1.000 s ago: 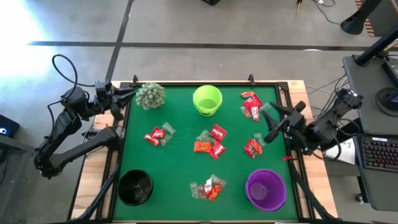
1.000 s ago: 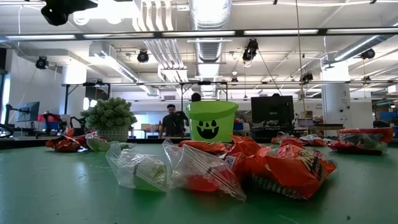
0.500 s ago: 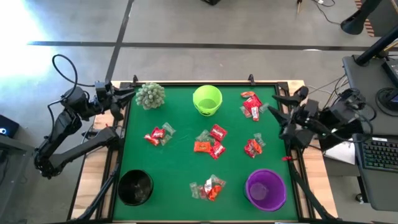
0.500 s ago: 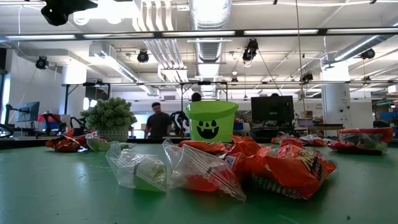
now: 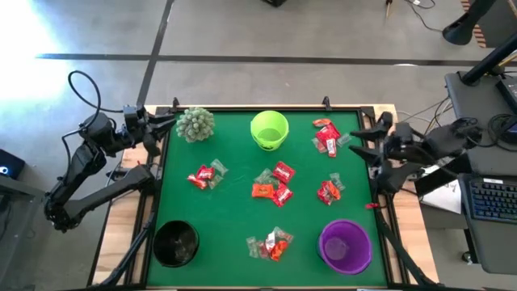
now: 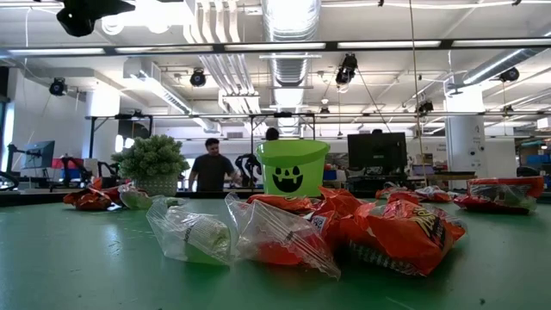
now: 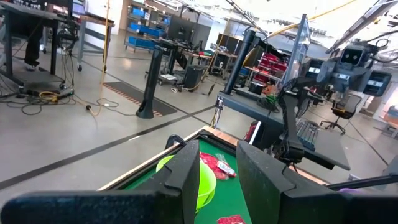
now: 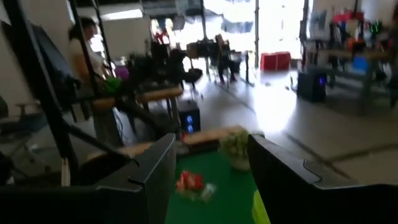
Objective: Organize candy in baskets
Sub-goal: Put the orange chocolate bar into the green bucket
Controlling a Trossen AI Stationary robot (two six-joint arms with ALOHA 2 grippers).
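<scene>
Candy sorting had not begun

The right gripper (image 5: 365,144) hung at the table's right edge, fingers apart and empty, near the candy (image 5: 327,136) by that side; the left gripper (image 5: 166,123) waited off the left edge, fingers partly apart, empty. All candy lay in heaps on the green table (image 5: 234,206). The green basket (image 5: 269,129), black basket (image 5: 176,243) and purple basket (image 5: 346,246) looked empty, so everything seemed left to do.

Ceiling strip lights lit the room evenly; glare washed the floor off the table's (image 5: 182,210) far-left corner. The right wrist view was smeared, its background overexposed.
</scene>
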